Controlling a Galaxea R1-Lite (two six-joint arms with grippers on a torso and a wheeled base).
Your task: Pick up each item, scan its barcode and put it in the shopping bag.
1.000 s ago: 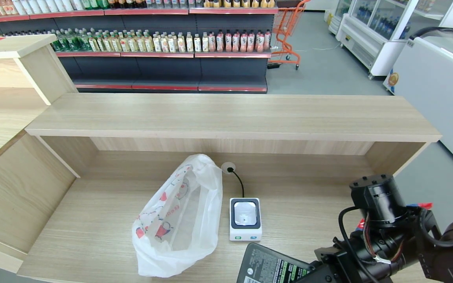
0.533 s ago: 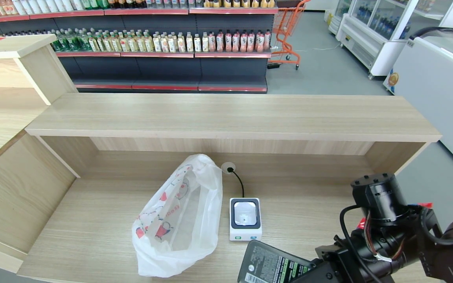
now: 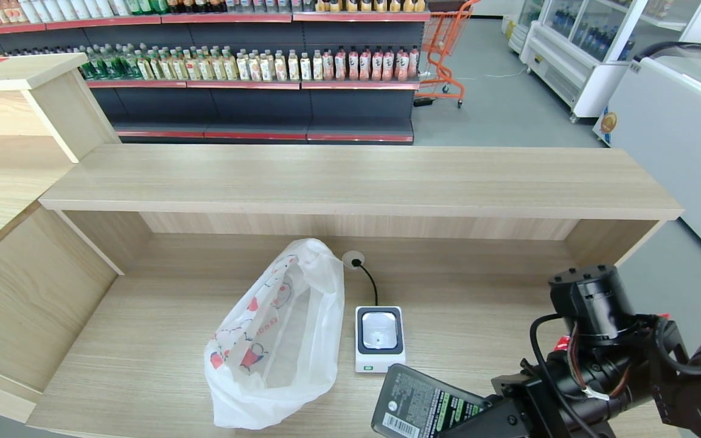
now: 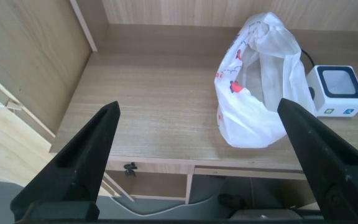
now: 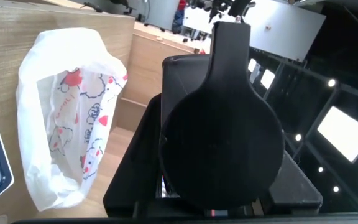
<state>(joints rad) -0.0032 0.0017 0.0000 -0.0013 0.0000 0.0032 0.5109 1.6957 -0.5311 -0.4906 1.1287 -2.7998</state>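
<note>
My right jaws are clenched on one end of a flat dark package (image 3: 426,406). They hold it high over the near edge of the table (image 3: 143,365), its far corner close to the front of the scanner (image 3: 379,338) in my head view. The printed face with the barcode (image 3: 400,424) looks up toward my head camera, and the scanner's window faces up too. I judge the end grip is meant to leave the label free to be turned down over that window.

My left jaws hang released and spread wide above the table's near left edge, well apart from everything.

The shopping bag (image 3: 277,337) lies just beside the scanner on its left. Its mouth seems to open up and back, though I can't be sure.

There is open table to the right. The cable (image 3: 370,281) runs behind the scanner, and the overhanging ledge (image 3: 356,176) caps the back.
</note>
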